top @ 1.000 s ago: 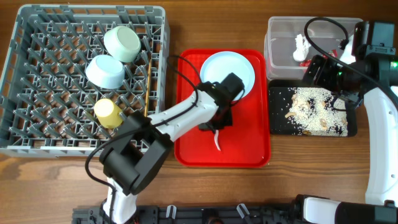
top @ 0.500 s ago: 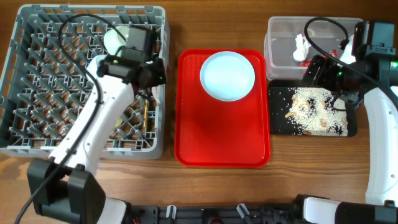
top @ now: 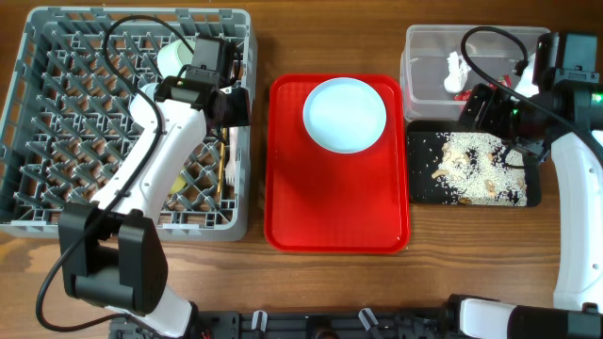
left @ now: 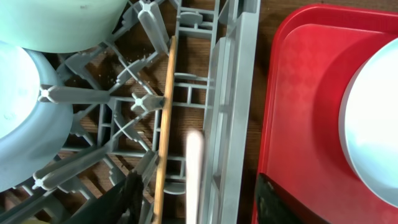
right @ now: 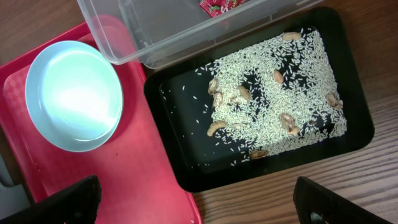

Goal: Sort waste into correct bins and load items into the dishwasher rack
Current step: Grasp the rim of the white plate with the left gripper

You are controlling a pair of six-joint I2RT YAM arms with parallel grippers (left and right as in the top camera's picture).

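The left arm (top: 151, 179) hides part of the grey dishwasher rack (top: 57, 141) at nine o'clock on the wooden table (top: 283, 38), where a blurred white fork (left: 194, 155) lies twelve-to-six beside the chopstick (left: 168, 106) along the rack's three o'clock edge, between the left gripper (left: 199, 190)'s parted, empty fingers, while the right gripper (right: 199, 202) gapes wide, holding nothing.

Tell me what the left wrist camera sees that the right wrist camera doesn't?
Only the left wrist camera shows the wooden chopstick lying in the grey rack, a blurry white fork beside the chopstick, and two pale bowls.

Only the right wrist camera shows the black tray covered in rice scraps, the clear tub, and a bit of red wrapper inside the tub.

Both show the red tray with the round plate sitting on it.
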